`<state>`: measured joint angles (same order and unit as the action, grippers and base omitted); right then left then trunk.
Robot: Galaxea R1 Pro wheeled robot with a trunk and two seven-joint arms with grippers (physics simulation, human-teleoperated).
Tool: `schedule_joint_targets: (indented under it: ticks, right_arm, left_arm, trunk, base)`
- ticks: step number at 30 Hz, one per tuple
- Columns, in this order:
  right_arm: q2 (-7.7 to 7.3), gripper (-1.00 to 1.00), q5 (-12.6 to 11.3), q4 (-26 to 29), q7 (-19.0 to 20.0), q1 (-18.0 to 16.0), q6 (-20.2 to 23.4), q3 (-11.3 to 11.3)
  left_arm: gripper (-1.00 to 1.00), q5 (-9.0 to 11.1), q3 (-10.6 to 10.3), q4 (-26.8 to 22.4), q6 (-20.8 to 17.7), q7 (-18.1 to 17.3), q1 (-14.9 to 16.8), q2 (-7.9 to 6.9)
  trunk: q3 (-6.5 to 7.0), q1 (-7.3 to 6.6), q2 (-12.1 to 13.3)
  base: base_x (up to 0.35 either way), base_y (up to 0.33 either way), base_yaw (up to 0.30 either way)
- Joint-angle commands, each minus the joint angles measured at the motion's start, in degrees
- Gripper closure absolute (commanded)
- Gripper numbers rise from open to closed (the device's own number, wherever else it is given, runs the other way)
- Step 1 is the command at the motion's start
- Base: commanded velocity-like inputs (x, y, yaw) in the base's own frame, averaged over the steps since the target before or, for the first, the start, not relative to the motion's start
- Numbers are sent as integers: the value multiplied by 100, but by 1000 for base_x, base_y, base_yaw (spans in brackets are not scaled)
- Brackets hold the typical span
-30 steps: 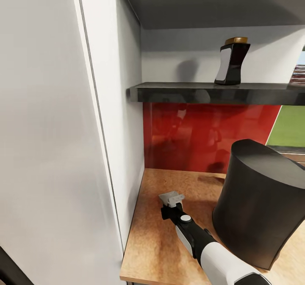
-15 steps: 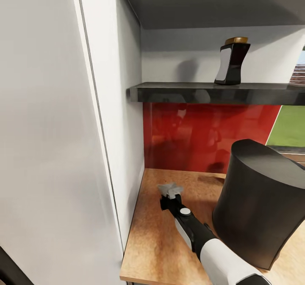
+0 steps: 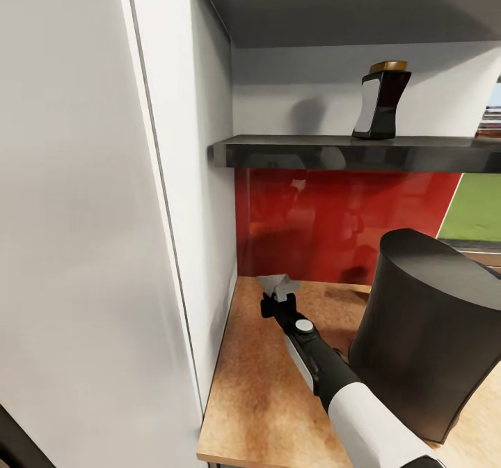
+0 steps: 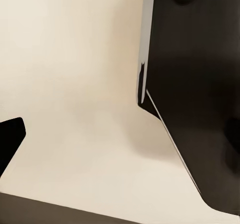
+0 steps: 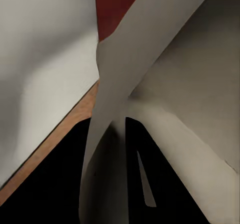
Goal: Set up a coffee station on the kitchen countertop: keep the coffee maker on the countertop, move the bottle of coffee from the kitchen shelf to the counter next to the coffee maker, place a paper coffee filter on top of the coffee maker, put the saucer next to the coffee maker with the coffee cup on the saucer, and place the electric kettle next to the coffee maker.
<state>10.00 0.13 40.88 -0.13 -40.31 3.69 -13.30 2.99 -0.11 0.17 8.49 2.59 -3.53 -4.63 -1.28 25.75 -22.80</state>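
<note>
Beside coffee maker point(image 3: 424, 329), right claw point(image 3: 277, 285) gripping paper coffee filter point(image 3: 275, 283)

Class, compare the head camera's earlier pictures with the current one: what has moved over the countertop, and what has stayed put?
The right gripper, shut on the paper coffee filter, has travelled away from the robot across the kitchen countertop toward the red back panel. The bottle of coffee on the kitchen shelf and the coffee maker are unchanged.
</note>
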Motion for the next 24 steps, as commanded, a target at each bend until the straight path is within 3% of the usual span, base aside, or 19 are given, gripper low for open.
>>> schedule_joint_targets:
  ticks: [1,9,24]
  right_arm:
    - [0,100,-19,58,20,-3,400,12]
    - [0,100,-20,69,29,-3,566,-6]
    - [0,100,-31,35,4,-3,572,3]
  left_arm:
    - [-100,23,-8,-1,-1,10,2,0]
    - [-100,28,-14,-49,34,13,2,14]
    - [-100,35,-15,-104,47,13,27,23]
  trunk:
    - [-12,4,-12]
    - [-12,4,-12]
    - [-12,4,-12]
  base:
    - [0,0,0]
    - [-32,0,0]
    - [-317,0,0]
